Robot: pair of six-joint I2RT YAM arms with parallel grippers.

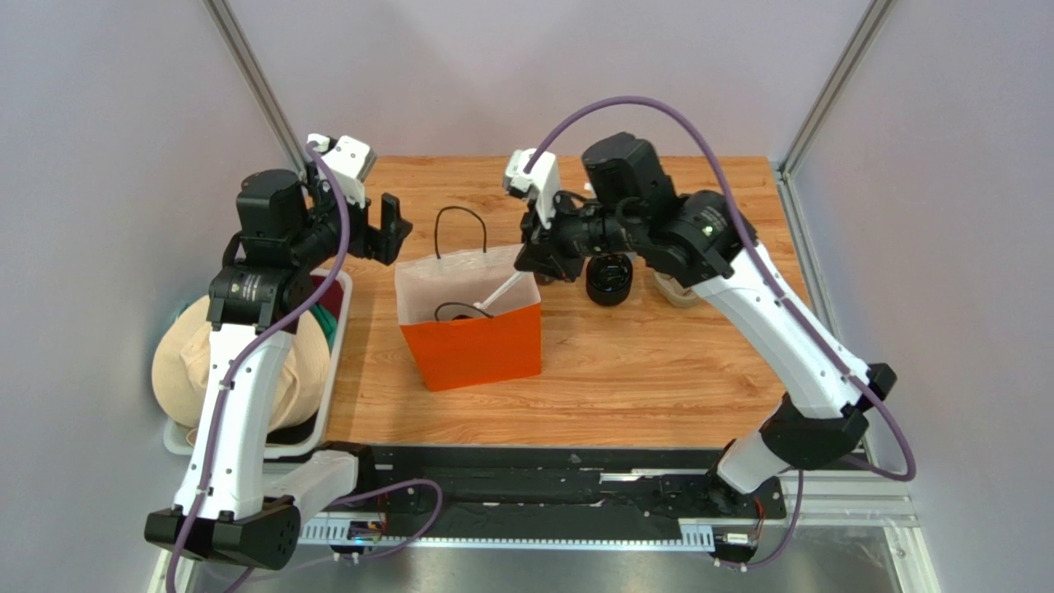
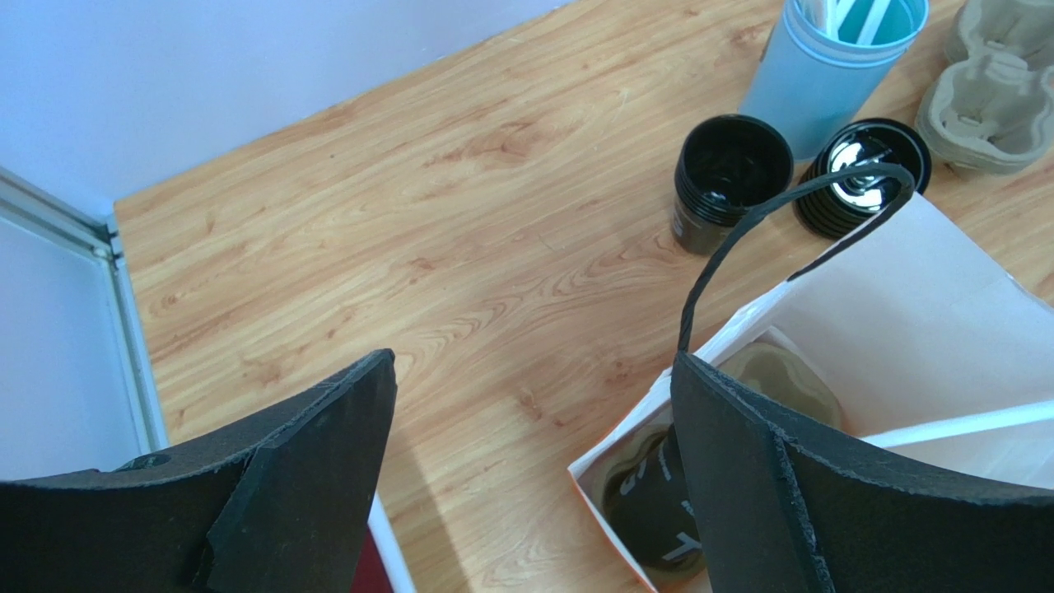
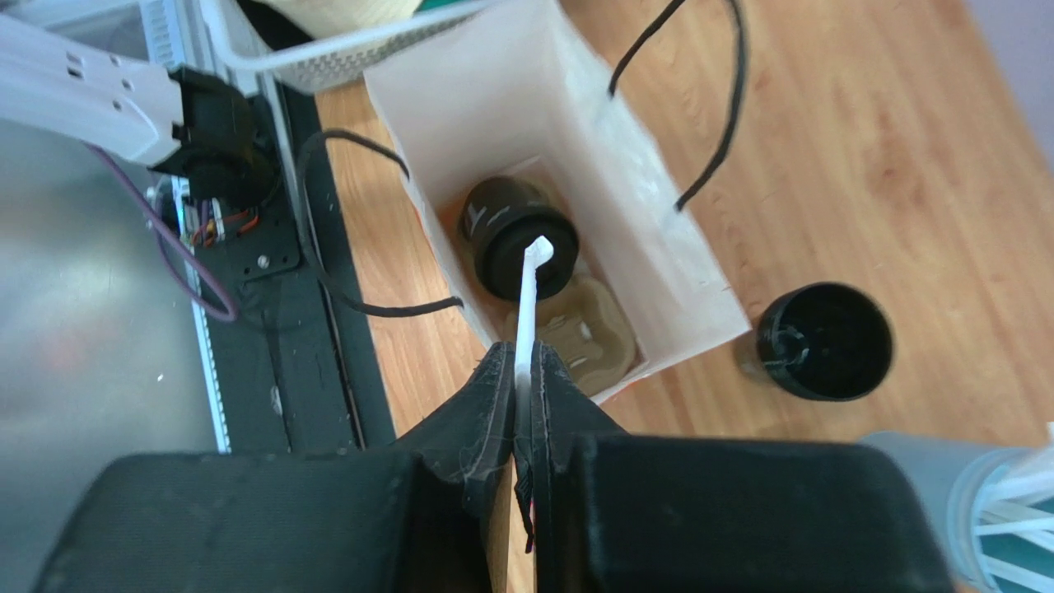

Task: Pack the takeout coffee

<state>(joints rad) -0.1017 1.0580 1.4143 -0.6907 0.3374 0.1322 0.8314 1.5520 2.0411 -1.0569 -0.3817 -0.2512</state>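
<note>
White straw [image 3: 530, 297] in right pincer [image 3: 525, 361], over bag [image 3: 483, 111]

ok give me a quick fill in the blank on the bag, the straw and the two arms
1. The right gripper has its fingers shut on a white ____.
2. The takeout coffee stands inside the orange ____.
3. The left gripper has its fingers ____.
4. The pale ____ cup on the table holds more straws.

Missing words: straw; bag; open; blue
</note>
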